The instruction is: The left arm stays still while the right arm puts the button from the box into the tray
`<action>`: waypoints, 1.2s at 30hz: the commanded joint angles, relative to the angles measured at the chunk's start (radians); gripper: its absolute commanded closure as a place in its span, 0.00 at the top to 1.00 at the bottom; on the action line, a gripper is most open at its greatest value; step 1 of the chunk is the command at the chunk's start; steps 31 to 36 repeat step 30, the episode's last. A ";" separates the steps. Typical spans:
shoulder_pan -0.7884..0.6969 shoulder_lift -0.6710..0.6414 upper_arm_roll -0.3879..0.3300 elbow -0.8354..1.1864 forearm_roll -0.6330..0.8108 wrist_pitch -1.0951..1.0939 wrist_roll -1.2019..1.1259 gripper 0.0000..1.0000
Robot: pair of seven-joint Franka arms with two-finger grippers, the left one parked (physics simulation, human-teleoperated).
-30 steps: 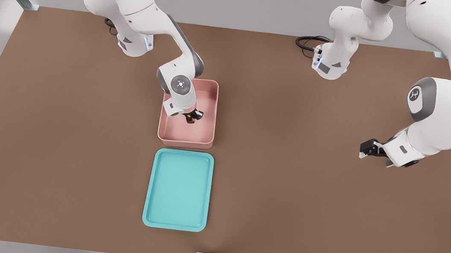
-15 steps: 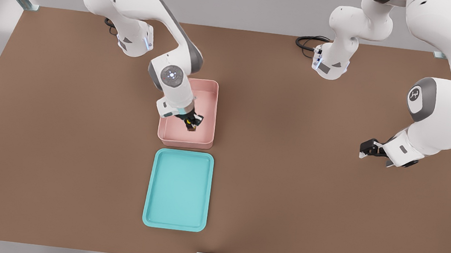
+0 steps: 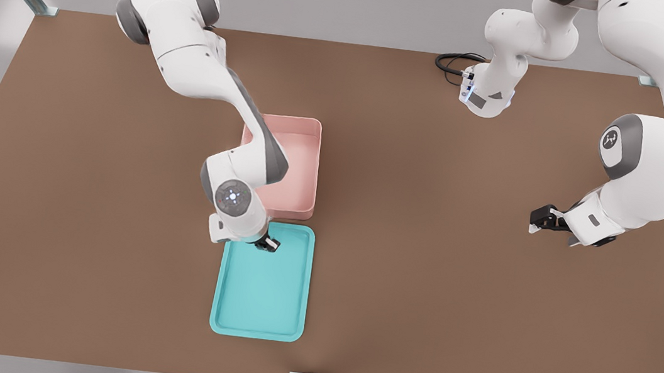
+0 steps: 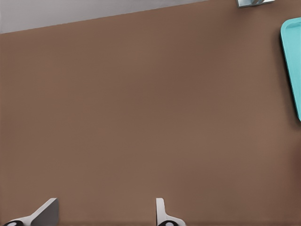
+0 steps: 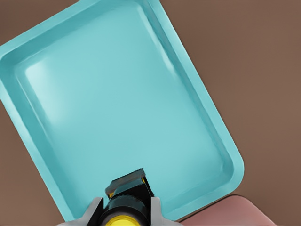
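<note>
From the front view I see my right arm [image 3: 206,79] reaching across the pink box [image 3: 296,166] to the end of the teal tray [image 3: 260,304] nearest that box. The hand [image 3: 268,244] hangs above that end of the tray, its fingers [image 5: 96,212] clamped on the button [image 5: 123,212]. In the right wrist view I see the button's yellow top and dark body pinched between the two fingers, over the tray floor. Box and tray lie end to end on the brown worktop [image 3: 452,290], just apart.
</note>
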 commanded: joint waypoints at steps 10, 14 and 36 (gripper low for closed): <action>0.000 0.119 -0.024 0.125 -0.016 -0.026 0.015 1.00; 0.000 0.095 -0.040 0.125 -0.025 -0.056 0.007 1.00; -0.426 -0.521 -0.084 -0.377 0.003 -0.351 -1.048 1.00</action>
